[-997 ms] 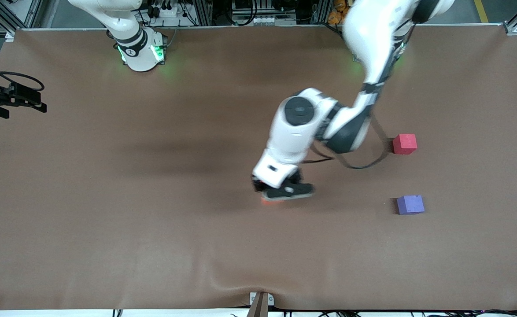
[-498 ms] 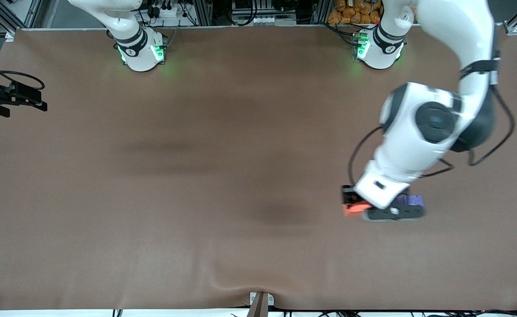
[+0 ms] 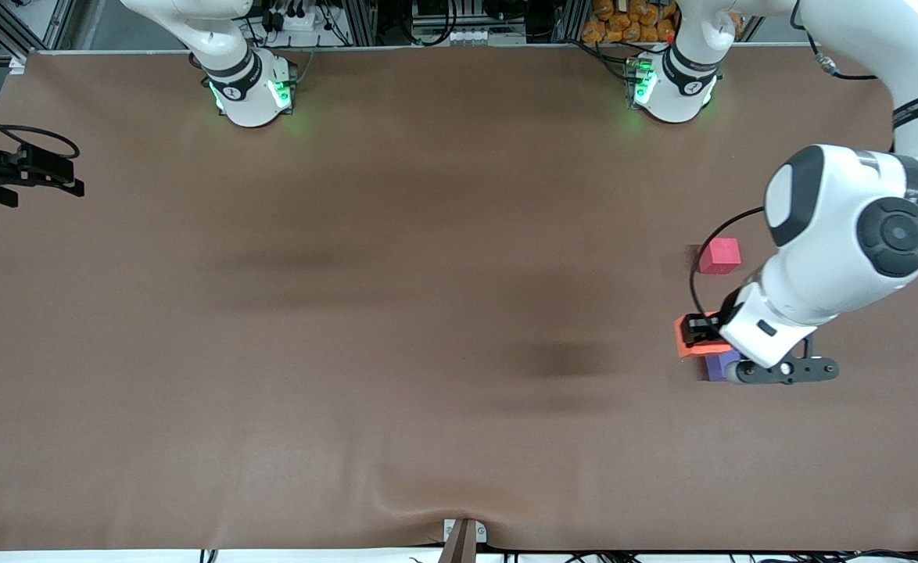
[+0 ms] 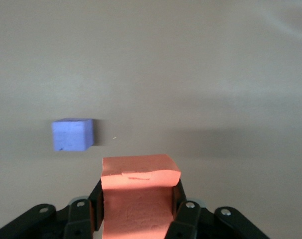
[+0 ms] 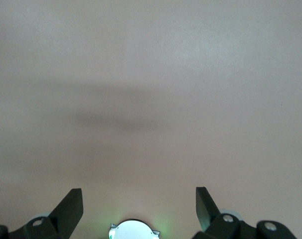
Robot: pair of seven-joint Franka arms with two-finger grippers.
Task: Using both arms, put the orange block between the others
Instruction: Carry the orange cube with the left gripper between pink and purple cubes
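The orange block (image 3: 687, 348) is up in the air, pinched between the fingers of my left gripper (image 3: 697, 336), which is shut on it. It hangs over the purple-blue cube (image 3: 717, 365), which the hand partly hides. The red-pink cube (image 3: 719, 256) lies farther from the front camera, apart from both. The left wrist view shows the orange block (image 4: 140, 186) in the left gripper (image 4: 138, 199), with the purple-blue cube (image 4: 73, 134) on the table below. My right gripper (image 5: 139, 199) waits open and empty above its own green-lit base (image 5: 134, 231), at the left edge of the front view.
The brown cloth on the table (image 3: 349, 328) has a wrinkle by its front edge (image 3: 428, 500). A black device with cables (image 3: 17, 173) sits at the right arm's end. The left arm's elbow (image 3: 858, 227) hangs over the table beside the cubes.
The left arm has swung from the table's middle toward its own end, carrying the orange block, and now holds it over the purple-blue cube. The right arm has not moved.
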